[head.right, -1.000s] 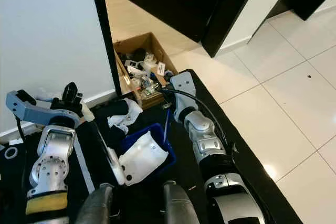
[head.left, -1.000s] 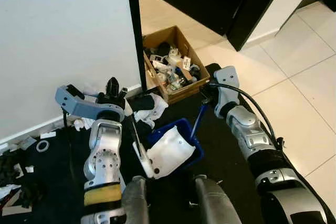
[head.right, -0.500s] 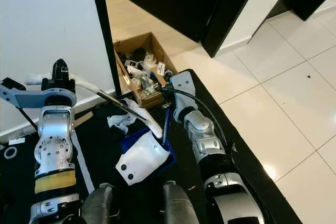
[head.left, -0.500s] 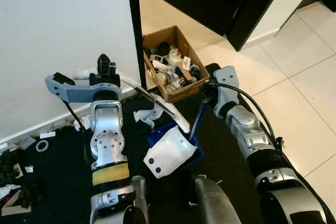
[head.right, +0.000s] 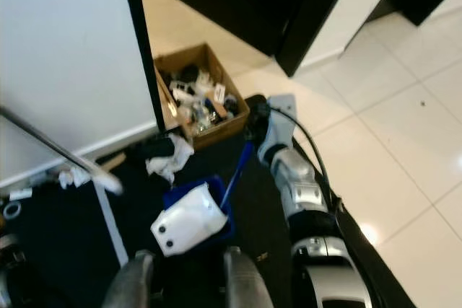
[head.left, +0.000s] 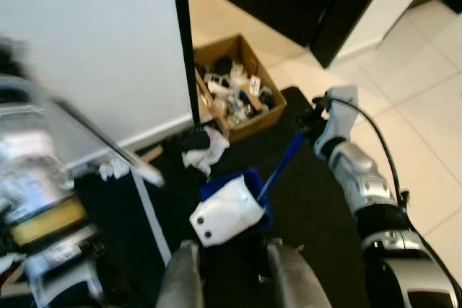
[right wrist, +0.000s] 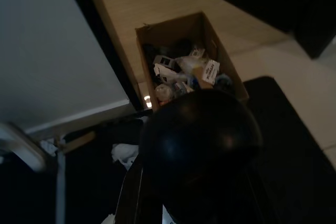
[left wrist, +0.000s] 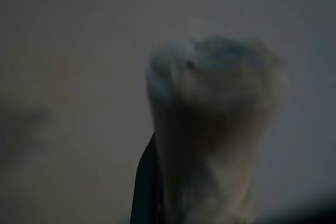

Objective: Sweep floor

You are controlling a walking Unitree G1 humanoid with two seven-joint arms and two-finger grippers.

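A blue dustpan sits on the black mat between my knees, with a white plastic piece lying across it. Its blue handle slants up to my right gripper, which is shut on the top of it; a black round knob sits close before the right wrist camera. My left arm is a blur at the far left. A grey broom stick with a pale tip runs from my left gripper toward the mat. A blurred pale rounded end sits close before the left wrist camera.
An open cardboard box full of small items stands at the mat's far edge beside a black door frame. A white rag and scraps lie by the white wall. Pale tiles lie to the right.
My left arm has swung fast to the left, carrying the stick's tip away from the dustpan. My right gripper has moved slightly right with the handle, and the dustpan shifted a little.
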